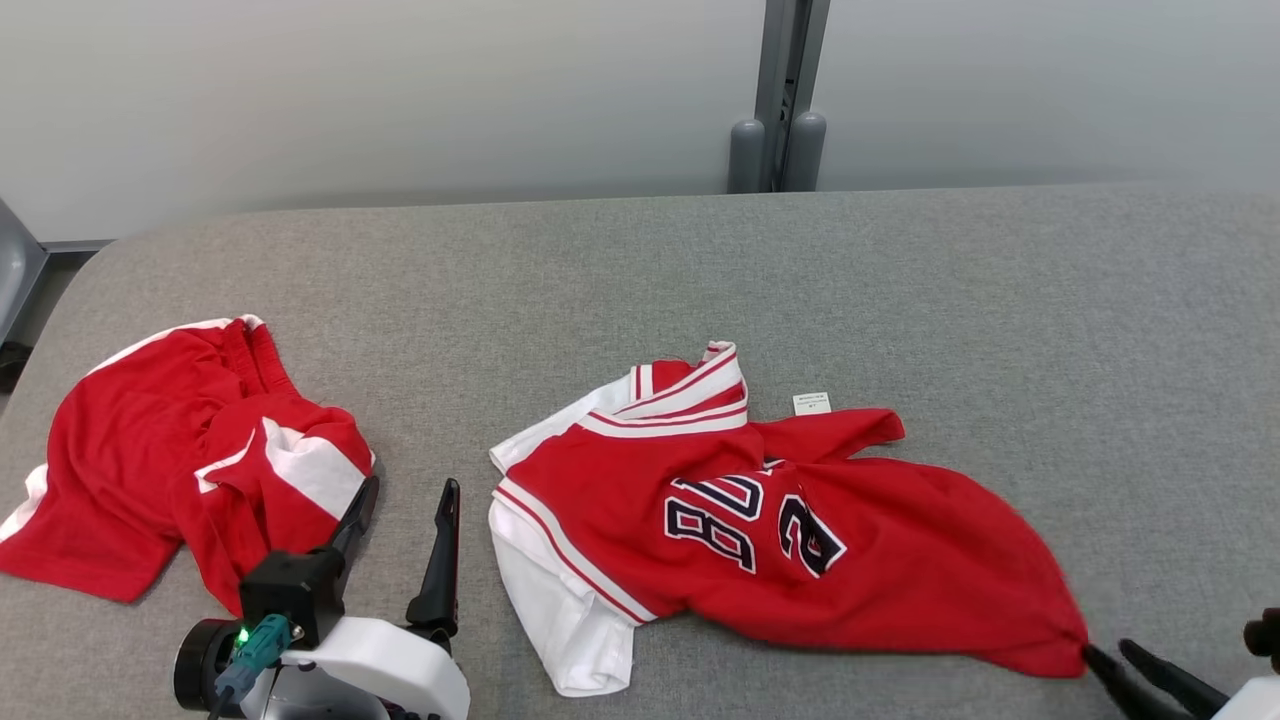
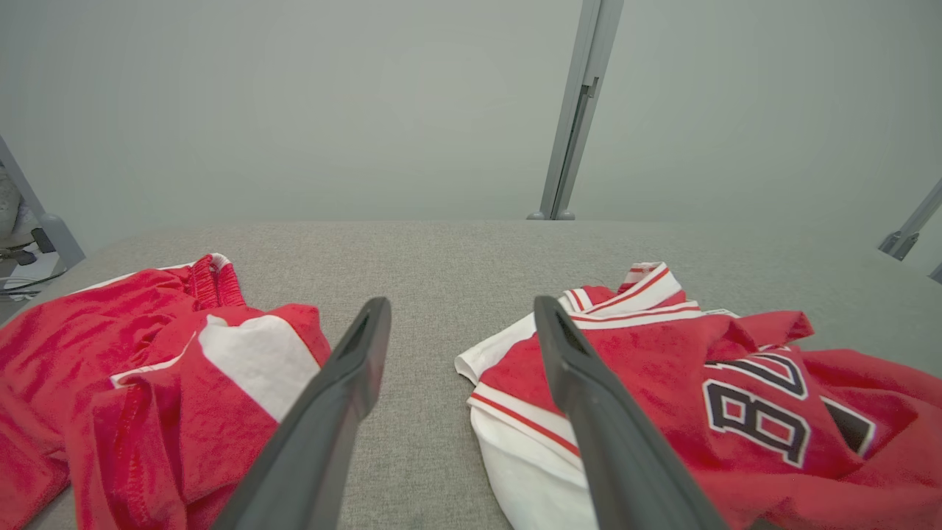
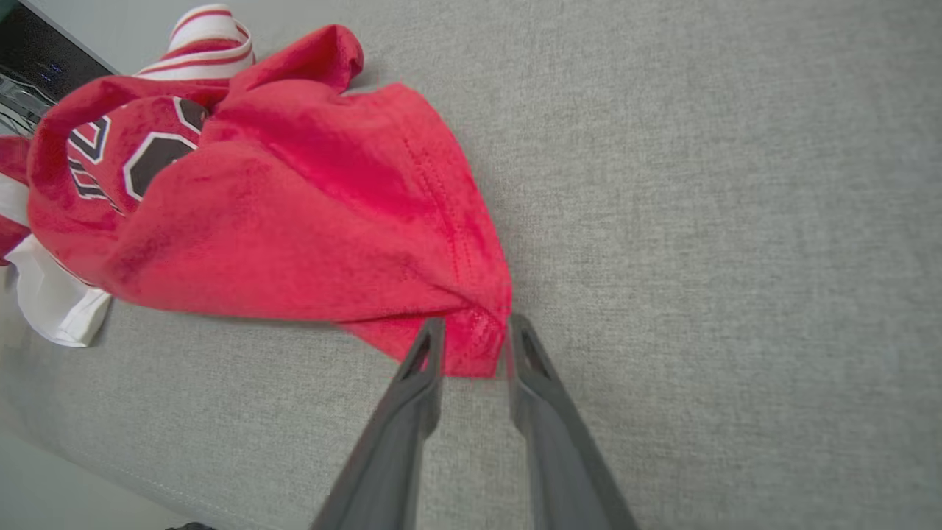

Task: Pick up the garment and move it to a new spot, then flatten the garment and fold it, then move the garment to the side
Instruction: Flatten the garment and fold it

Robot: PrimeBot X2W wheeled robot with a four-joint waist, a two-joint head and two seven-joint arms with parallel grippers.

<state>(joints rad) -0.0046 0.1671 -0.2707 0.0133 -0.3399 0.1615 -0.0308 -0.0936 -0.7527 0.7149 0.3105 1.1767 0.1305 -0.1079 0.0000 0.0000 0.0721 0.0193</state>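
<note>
Now, in your head view the jersey (image 1: 800, 530) lies crumpled mid-table (image 1: 640, 280), numbers up, with the shorts (image 1: 170, 450) well to its left. Your left claw (image 1: 410, 487) stands wide apart between the two garments. Your right claw (image 1: 1106, 650) sits at the jersey's near right corner.

In your left wrist view the left claw (image 2: 460, 305) gapes over bare table, holding nothing.

In your right wrist view the right claw (image 3: 475, 331) is slightly parted, and the jersey's (image 3: 294, 221) red corner lies between its tips.

White forearm (image 1: 385, 650) — black wrist (image 1: 290, 592), long dark fingers (image 1: 441, 555).
</note>
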